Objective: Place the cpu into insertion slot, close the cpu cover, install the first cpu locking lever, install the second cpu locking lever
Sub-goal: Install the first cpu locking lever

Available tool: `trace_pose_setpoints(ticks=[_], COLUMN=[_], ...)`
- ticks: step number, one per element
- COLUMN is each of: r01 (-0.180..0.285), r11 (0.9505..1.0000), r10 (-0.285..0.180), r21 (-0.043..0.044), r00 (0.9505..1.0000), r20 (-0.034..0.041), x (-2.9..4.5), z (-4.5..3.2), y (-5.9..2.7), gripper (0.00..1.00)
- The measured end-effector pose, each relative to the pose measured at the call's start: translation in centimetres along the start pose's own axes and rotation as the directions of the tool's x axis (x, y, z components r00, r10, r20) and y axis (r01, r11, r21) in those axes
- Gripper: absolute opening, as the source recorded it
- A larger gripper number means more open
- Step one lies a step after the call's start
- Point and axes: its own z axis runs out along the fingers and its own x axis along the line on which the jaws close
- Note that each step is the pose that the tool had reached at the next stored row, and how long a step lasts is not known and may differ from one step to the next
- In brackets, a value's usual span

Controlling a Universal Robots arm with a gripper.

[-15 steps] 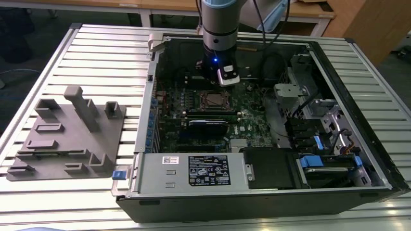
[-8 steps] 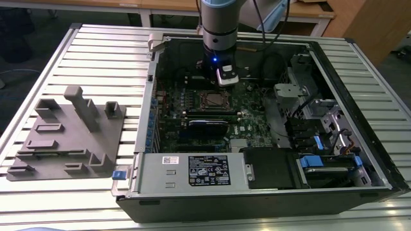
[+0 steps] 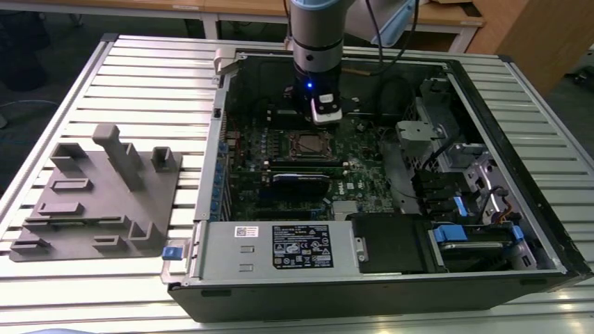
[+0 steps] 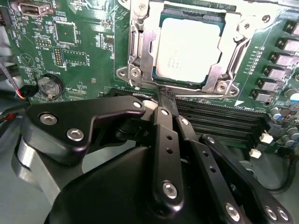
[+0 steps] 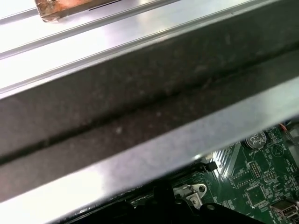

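Cpu (image 4: 187,46) with a dull silver top lies flat in the insertion slot (image 4: 196,13), and the cpu cover (image 4: 142,56) is folded down over it, its silver frame lying along the chip's edges and its window leaving the metal top bare. In the exterior view the cpu (image 3: 307,144) sits near the middle of the green motherboard (image 3: 362,156) inside the open computer case (image 3: 529,160), which lies on a slatted metal table (image 3: 149,83).

The gripper (image 4: 164,97) is at the edge of the socket that faces the long black memory slots (image 4: 219,121). Its black fingers (image 4: 161,140) are drawn together, the tips meeting with no gap at the cover's rim. Whether they pinch anything there cannot be told. In the exterior view the gripper (image 3: 322,115) hangs just beside the socket on its far side.

A coin cell battery (image 4: 49,86) sits on the board, well apart from the socket. A grey moulded fixture (image 3: 102,188) rests on the table at the exterior view's left, and the silver power supply (image 3: 278,247) fills the case's near end.
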Motion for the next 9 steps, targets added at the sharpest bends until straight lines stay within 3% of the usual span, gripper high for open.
trace_pose_setpoints(ticks=[9], r01=[-0.018], r11=[0.9998], r10=[0.018], r21=[0.001], r00=[0.9998], r20=[0.0034], x=[0.13], z=[-0.23], y=[0.12], gripper=[0.11])
